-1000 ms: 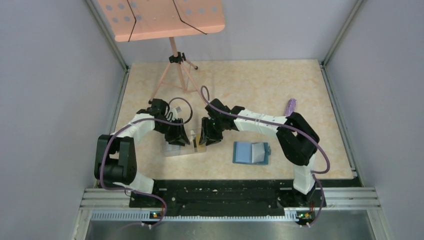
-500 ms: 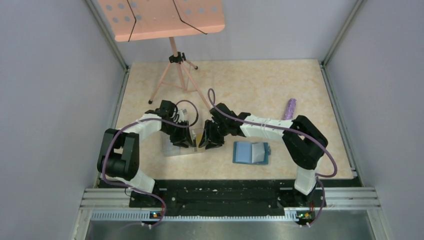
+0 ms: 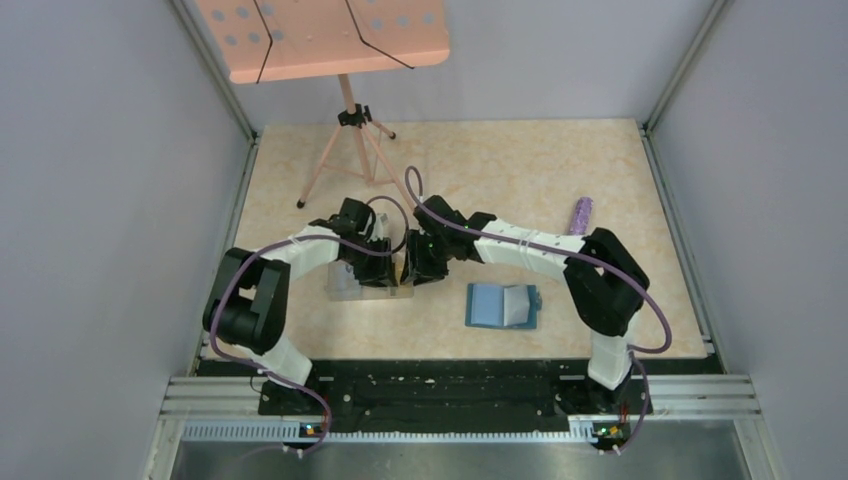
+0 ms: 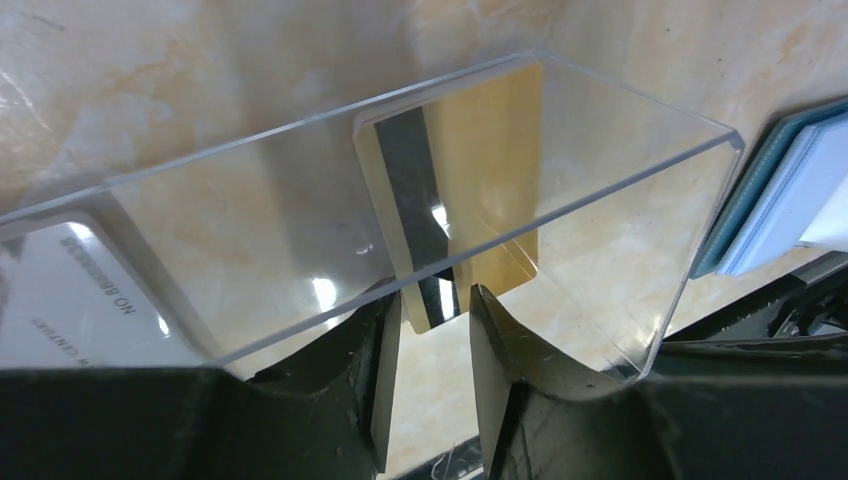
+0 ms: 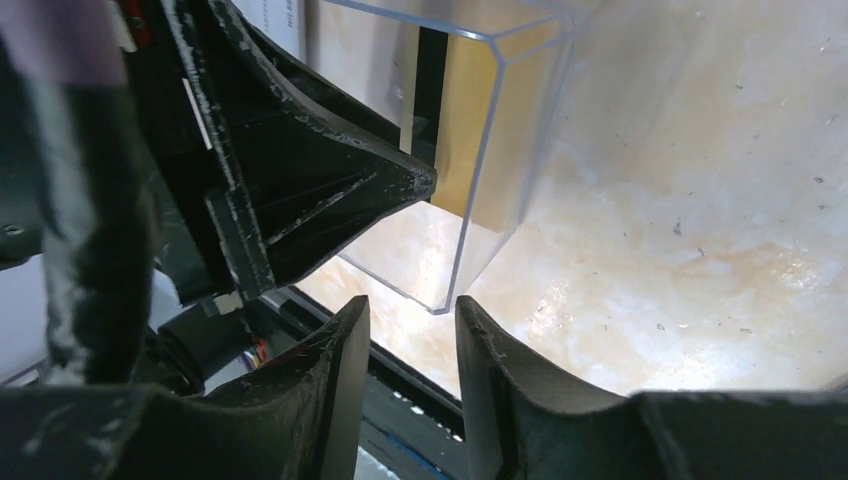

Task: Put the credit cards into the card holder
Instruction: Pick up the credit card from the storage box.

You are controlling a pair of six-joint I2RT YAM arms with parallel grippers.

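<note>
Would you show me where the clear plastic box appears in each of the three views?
Top external: clear plastic box, left of the marbled table's centre.
Left wrist: fills the middle, gold card seen through it.
Right wrist: its corner at top centre.
Shared landmark: the marbled table, in all three.

From above, the left gripper and the right gripper covered most of the clear box, so only a strip of the gold card inside could be seen there. In the left wrist view, the card holder and a pale card ran off the picture's edges. Whether the left gripper pinched the gold card's bottom end could not be told.
</note>
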